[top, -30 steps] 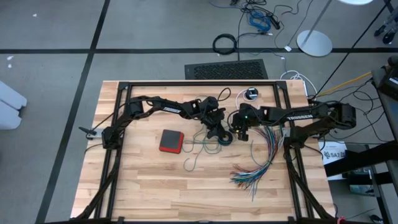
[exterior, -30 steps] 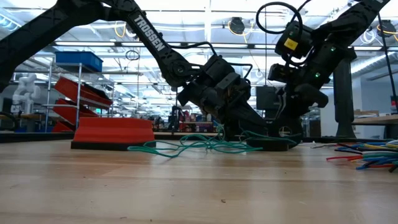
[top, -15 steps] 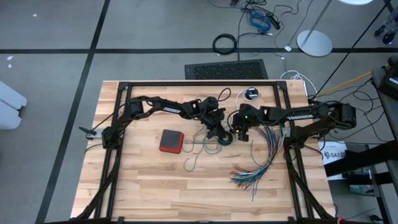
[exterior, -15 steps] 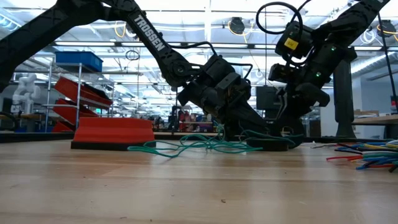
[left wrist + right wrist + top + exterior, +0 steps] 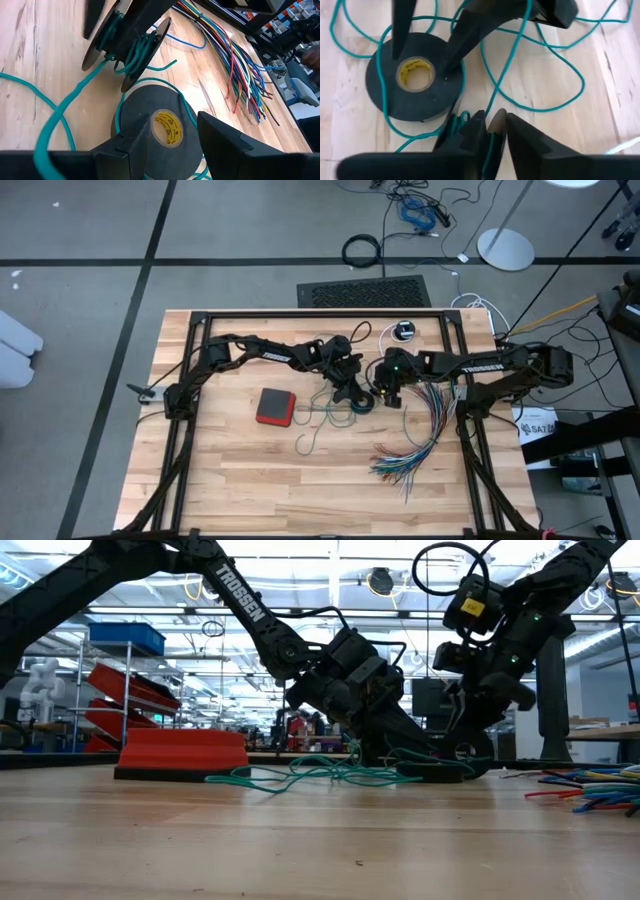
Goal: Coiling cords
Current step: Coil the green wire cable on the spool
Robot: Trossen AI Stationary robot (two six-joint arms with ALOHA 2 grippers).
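Teal-green cord (image 5: 492, 85) unmoved, wound on a spool at right gripper's (image 5: 492, 131) slightly loosened jaws; left gripper's (image 5: 167, 132) jaws parted over tape roll (image 5: 167, 127).

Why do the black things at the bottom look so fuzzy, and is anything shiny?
Left wrist view: the left end effector is close and blurry; the tape roll shows soft sheen. Right wrist view: the right end effector blurs too, while the green cord stays sharp.

red block (image 5: 275, 406), black tape roll (image 5: 159, 131), multicoloured wires (image 5: 415, 450) on table (image 5: 240, 490).

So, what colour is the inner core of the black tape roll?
Yellow with dark print; the tape roll's core shows best in the left wrist view.
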